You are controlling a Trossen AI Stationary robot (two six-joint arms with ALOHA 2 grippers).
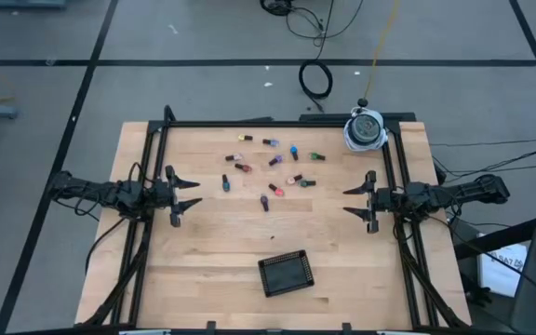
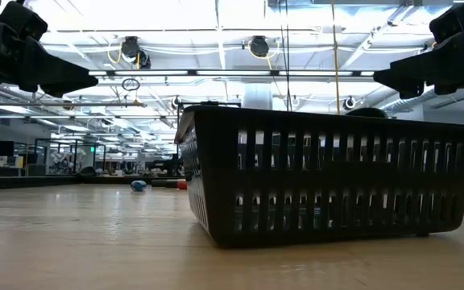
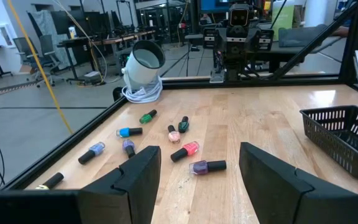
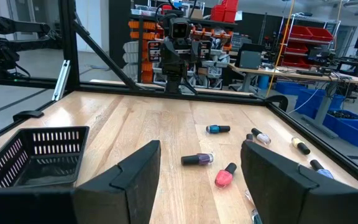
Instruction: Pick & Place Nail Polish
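Note:
Several tiny nail polish bottles [image 1: 270, 166] lie on their sides, scattered over the far middle of the wooden table. The left wrist view shows a purple one [image 3: 207, 167], a red one [image 3: 185, 151] and a blue one [image 3: 129, 132]. My left gripper [image 1: 194, 192] stands open at the table's left side, level and pointing toward the bottles, with nothing between its fingers. My right gripper [image 1: 348, 201] stands open at the right side, facing it, also with nothing in it. A purple bottle [image 4: 197, 159] and a red one [image 4: 224, 176] lie ahead of its fingers.
A black slotted basket [image 1: 285, 273] stands near the table's front edge, between the arms. A white round device on a coiled cable [image 1: 365, 128] sits at the far right corner. Black frame rails [image 1: 277, 123] run along the table's edges.

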